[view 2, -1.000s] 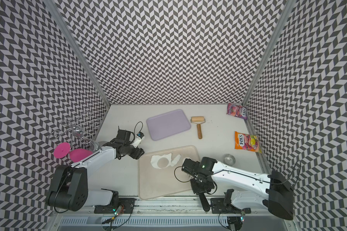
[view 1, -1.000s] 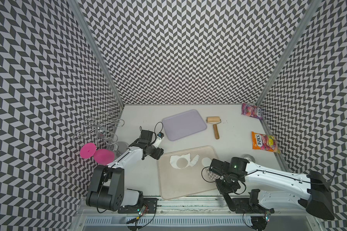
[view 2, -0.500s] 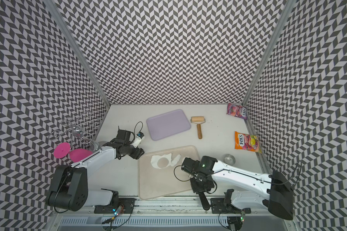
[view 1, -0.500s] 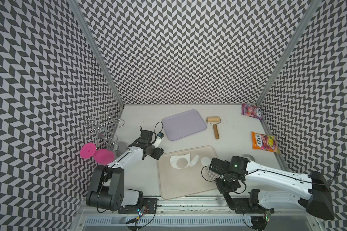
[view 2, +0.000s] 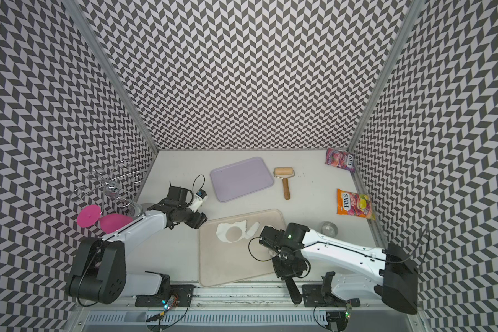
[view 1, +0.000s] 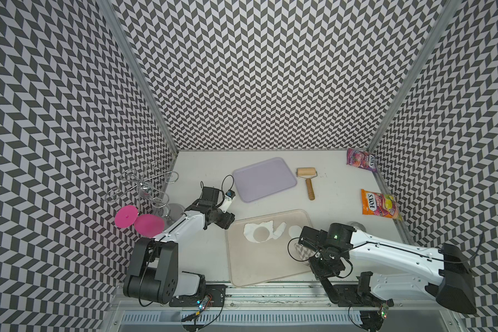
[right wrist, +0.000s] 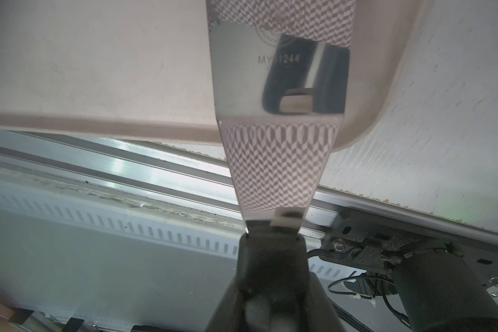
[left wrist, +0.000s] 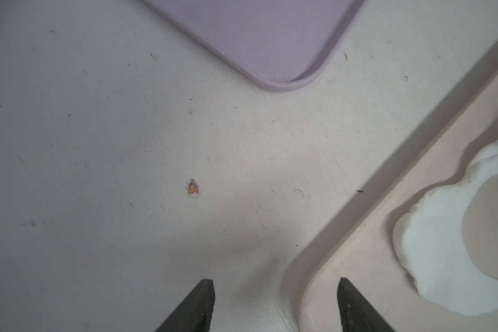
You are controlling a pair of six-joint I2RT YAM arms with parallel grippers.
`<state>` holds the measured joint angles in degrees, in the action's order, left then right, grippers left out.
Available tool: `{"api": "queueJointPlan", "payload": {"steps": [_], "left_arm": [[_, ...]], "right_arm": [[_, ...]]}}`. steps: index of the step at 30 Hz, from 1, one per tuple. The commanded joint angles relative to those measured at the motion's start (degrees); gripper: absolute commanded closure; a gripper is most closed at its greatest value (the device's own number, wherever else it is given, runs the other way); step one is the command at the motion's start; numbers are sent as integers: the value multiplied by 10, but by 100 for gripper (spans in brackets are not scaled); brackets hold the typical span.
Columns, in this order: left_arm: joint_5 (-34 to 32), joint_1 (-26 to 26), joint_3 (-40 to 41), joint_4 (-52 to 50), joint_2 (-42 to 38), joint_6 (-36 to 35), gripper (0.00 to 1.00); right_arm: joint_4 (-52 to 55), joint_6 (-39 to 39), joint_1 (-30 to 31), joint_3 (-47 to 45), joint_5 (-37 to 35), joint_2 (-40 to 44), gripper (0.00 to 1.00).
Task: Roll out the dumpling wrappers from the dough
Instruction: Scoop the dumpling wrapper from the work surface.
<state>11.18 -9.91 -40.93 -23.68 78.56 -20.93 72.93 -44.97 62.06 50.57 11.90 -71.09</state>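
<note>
The right pincer (right wrist: 270, 287) pinches the scraper (right wrist: 279, 86) and has hardly moved, blade low over the tray (view 1: 256, 264). The left pincer (left wrist: 275, 287) stays spread and empty. The wrapper (view 1: 295, 230) lies low, right of centre, beside the dough (view 1: 249, 230), not yet lifted.

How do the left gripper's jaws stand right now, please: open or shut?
Open: the left gripper shows two dark fingertips well apart, holding nothing.

FOX'S on orange bag (view 1: 379, 207); FOX'S, inverted, on purple bag (view 1: 360, 159); MY?1244 (one character unclear) on metal scraper (right wrist: 279, 129).
</note>
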Motion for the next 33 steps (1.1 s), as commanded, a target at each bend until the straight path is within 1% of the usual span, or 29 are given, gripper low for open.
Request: {"api": "queueJointPlan", "payload": {"steps": [1, 13, 33], "left_arm": [[4, 5, 7, 8, -13, 3, 30], [3, 9, 8, 8, -15, 3, 29], [5, 13, 8, 8, -17, 3, 30]], "right_arm": [[-7, 9, -11, 3, -15, -10, 100], [-35, 35, -46, 1, -28, -35, 100], [-97, 44, -82, 4, -73, -66, 100]]}}
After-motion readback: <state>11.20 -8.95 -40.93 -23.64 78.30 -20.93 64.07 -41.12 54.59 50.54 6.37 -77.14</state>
